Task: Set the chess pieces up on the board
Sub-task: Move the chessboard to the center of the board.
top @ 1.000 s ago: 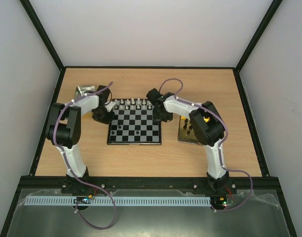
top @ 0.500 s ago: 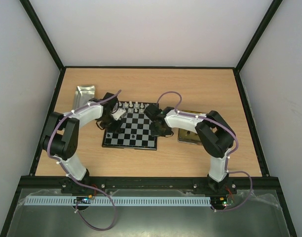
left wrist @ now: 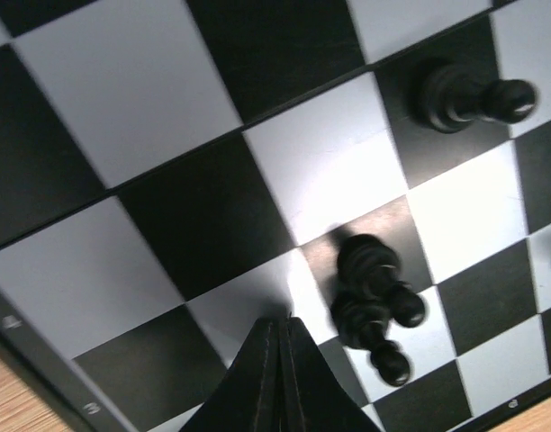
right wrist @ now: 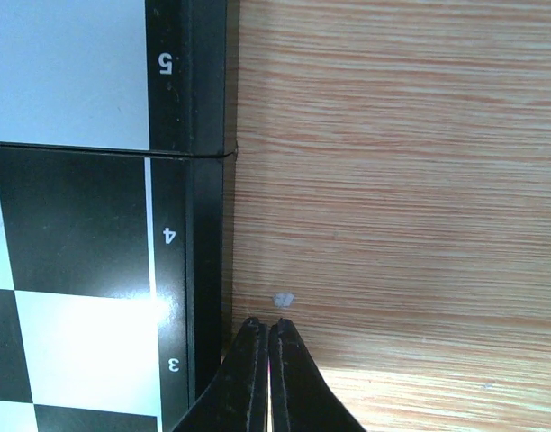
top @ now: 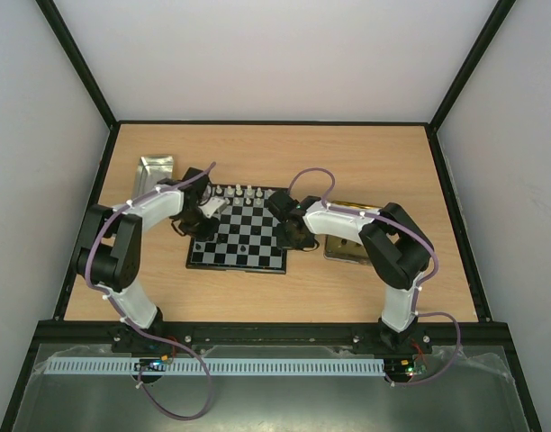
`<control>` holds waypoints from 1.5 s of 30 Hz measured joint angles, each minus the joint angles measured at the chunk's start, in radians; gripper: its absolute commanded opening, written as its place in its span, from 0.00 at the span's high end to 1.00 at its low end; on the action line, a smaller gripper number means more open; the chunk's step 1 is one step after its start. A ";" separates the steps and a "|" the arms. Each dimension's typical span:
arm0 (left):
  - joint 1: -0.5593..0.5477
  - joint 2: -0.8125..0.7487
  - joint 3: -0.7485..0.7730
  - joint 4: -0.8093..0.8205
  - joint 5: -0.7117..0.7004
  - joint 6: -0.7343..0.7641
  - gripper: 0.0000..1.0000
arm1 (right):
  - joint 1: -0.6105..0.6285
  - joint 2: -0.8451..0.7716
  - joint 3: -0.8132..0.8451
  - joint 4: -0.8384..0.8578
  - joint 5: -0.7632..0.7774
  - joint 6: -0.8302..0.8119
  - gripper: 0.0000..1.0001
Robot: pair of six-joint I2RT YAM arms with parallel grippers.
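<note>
The board [top: 244,236] lies slightly skewed in the middle of the table. White pieces [top: 242,192] stand along its far edge. My left gripper [top: 206,225] is shut and empty over the board's left part. Its wrist view shows its tips [left wrist: 280,322] on a pale square, two black pieces [left wrist: 373,301] standing close together to the right, and another black piece [left wrist: 474,96] standing further off. My right gripper [top: 292,239] is shut and empty at the board's right edge. Its tips [right wrist: 262,328] rest on the wood beside the black rim [right wrist: 206,180].
A silver-grey metal tray [top: 156,170] sits at the far left. A gold tray [top: 346,236] lies right of the board, partly under my right arm. A small pale speck [right wrist: 282,300] lies on the wood just ahead of my right fingertips.
The board has slid toward the near left and turned slightly. Both grippers moved down along it, the left onto the board's left part, the right to its right rim. The pieces in view still stand.
</note>
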 measured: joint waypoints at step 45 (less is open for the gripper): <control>0.270 0.620 0.814 0.023 -0.053 -0.034 0.98 | -0.200 0.193 0.305 -0.068 0.049 -0.097 0.98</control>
